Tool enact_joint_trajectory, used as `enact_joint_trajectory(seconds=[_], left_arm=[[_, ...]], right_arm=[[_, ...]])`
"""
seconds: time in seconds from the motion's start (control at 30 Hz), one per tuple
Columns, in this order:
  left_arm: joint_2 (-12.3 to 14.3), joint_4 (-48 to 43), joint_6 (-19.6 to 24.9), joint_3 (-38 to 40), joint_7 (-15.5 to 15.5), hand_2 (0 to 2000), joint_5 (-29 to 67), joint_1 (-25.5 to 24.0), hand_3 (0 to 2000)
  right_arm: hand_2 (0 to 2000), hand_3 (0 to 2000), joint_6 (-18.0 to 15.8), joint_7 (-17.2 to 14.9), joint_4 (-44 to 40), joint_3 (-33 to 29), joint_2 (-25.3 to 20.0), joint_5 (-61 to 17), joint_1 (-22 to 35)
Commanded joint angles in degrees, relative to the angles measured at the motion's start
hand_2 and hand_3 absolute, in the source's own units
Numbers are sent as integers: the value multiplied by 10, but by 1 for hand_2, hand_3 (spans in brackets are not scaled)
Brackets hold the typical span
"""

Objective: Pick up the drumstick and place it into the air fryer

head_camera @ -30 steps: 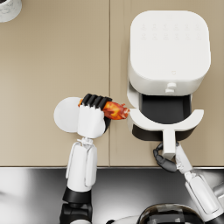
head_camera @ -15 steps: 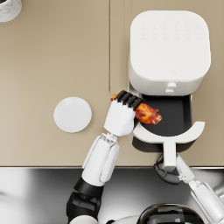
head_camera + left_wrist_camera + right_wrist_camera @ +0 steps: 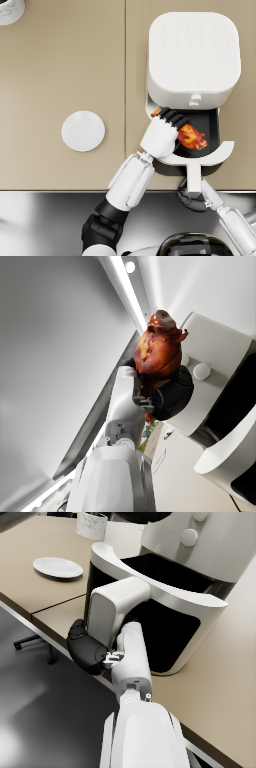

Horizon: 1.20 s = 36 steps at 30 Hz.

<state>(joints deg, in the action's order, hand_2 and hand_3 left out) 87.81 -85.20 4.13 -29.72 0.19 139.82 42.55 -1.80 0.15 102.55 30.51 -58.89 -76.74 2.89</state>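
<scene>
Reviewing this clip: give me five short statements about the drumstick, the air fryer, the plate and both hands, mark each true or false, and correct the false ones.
1. The left hand holds the drumstick over the open air fryer drawer. True.
2. The drumstick lies on the white plate. False: the plate is bare; the drumstick is in the left hand.
3. The right hand grips the drawer handle. True.
4. The air fryer drawer is pushed shut. False: it is pulled out, its dark basket exposed.
5. The plate sits right of the air fryer in the head view. False: it sits to its left.
</scene>
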Motion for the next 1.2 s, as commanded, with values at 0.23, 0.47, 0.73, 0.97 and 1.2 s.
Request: enact_joint_trajectory(seconds=[0.23, 0.47, 0.73, 0.97, 1.2], left_arm=[[-16, -19, -26, 17, -1, 0, 0, -38, 40], [-97, -172, -38, 176, -2, 0, 0, -197, 0], [-83, -216, -41, 374, -2, 0, 0, -284, 0], [-79, -222, -41, 443, -2, 0, 0, -308, 0], [-77, -250, -41, 467, -2, 0, 0, -324, 0]], right_arm=[[2000, 2000, 0, 0, 0, 0, 0, 0, 0], [2000, 2000, 0, 1, 0, 0, 0, 0, 0], [2000, 2000, -9, -2, 113, 74, -100, 0, 48], [2000, 2000, -28, -3, 28, 25, -142, 0, 122], [2000, 2000, -53, -5, -84, 8, -178, -1, 212]])
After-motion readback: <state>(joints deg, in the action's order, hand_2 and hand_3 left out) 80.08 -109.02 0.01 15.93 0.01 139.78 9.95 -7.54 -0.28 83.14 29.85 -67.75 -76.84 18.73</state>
